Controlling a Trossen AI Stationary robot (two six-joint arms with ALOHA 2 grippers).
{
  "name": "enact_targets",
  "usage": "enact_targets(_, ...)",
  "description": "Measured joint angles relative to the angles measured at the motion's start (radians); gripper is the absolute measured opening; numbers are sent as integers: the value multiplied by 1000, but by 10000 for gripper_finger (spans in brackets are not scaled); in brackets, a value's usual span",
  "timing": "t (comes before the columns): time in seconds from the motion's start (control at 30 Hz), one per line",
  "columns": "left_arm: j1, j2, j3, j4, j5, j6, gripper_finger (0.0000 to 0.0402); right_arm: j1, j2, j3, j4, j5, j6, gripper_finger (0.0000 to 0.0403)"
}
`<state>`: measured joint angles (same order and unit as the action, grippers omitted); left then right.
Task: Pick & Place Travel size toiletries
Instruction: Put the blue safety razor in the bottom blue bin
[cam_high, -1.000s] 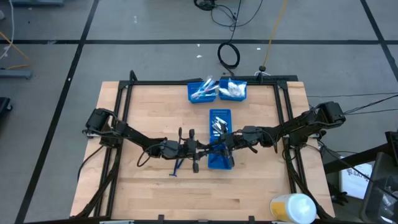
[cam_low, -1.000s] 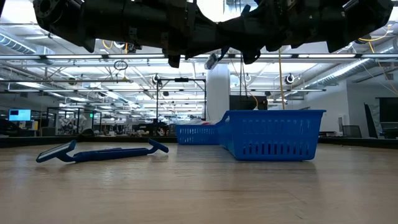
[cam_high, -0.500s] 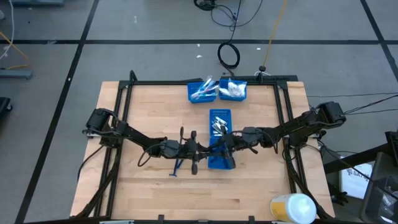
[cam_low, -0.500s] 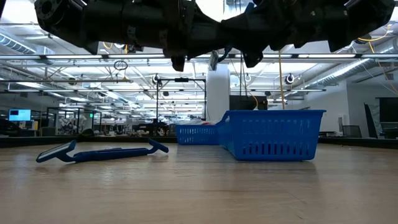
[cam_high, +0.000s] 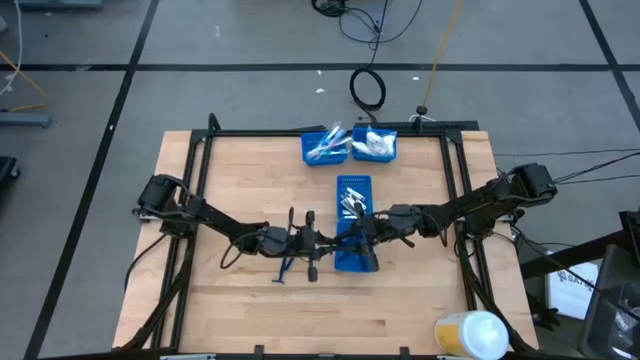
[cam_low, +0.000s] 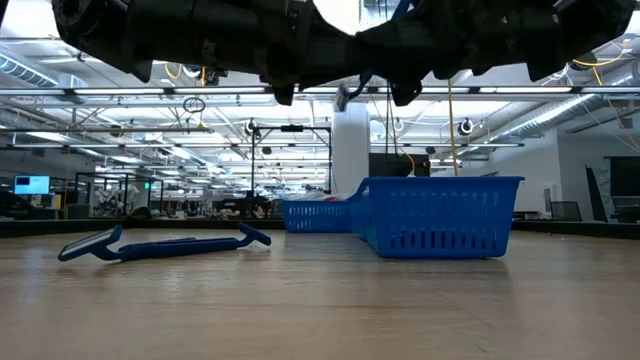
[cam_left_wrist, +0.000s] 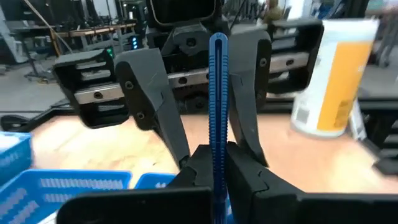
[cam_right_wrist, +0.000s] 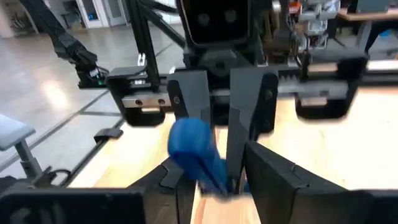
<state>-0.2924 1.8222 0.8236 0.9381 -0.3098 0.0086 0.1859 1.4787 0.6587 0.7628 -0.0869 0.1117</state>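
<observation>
My two grippers meet tip to tip above the middle of the table. Between them stands a dark blue razor (cam_left_wrist: 217, 93), its ribbed handle upright. My left gripper (cam_left_wrist: 216, 167) is shut on it. My right gripper (cam_right_wrist: 214, 175) faces it, open, with one finger (cam_left_wrist: 155, 106) on each side of the handle. I cannot tell whether either finger touches the handle. The blurred end of the handle shows close to the right wrist camera. Another dark blue razor (cam_high: 287, 266) lies flat on the table, below my left gripper (cam_high: 326, 240). My left gripper pinches the razor's ribbed handle (cam_left_wrist: 217, 152) between its two fingers, at the lower part of the handle. The fingers come in level from the table's left and lie across the handle. The razor stands upright in the hold, clear of the table.
A long blue bin (cam_high: 353, 188) holding small items stands under my right gripper (cam_high: 352, 232). Two more blue bins (cam_high: 326, 147) (cam_high: 375, 145) with toiletries sit at the far edge. A yellow and white bottle (cam_high: 470, 333) stands off the near right corner.
</observation>
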Motion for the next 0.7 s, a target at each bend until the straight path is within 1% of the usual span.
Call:
enact_targets(0.07,-2,-19,-5,-23,-20,39,8,-1,-5,-1,-47,-1,2,123)
enact_targets(0.2,-2,-73,-2,-12,-27,82,6,1,-2,-4,-131,-12,4,128)
enact_targets(0.27,-1,-96,-1,-33,-29,87,9,0,-2,-4,-133,-7,4,128)
enact_targets(0.4,-2,-101,-2,-41,-29,85,5,-2,-10,-4,-116,4,-9,129)
enact_targets(0.5,-5,-101,-2,-56,-29,85,8,-2,-56,-3,-97,4,-19,129)
enact_targets(0.57,-5,-101,-2,-72,-30,83,8,-2,-105,-4,-127,4,-19,129)
enact_targets(0.7,-10,-101,-2,-56,-30,86,6,0,-188,-4,-128,5,-18,130)
